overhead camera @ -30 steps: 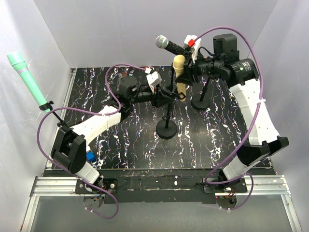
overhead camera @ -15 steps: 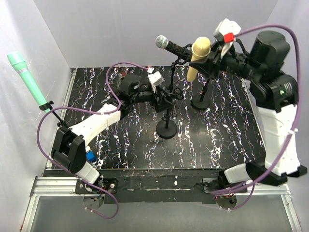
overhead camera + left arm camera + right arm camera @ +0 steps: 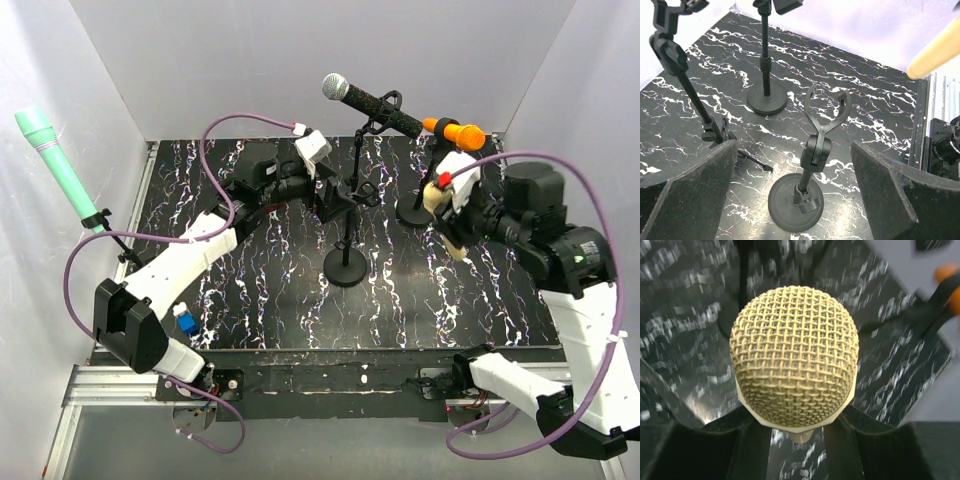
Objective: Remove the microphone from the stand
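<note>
Above the table, right gripper: we see it pinching the cream microphone, right of centre and well clear of the stand.
Above the table, left gripper: fingers spread, one on each side of the stand's empty clip.
Left wrist, stand: clip bare, upright between our wide-spread fingers, touching neither; cream microphone at far right.
Right wrist, cream microphone: mesh head fills the middle, body gripped between both fingers.
</note>
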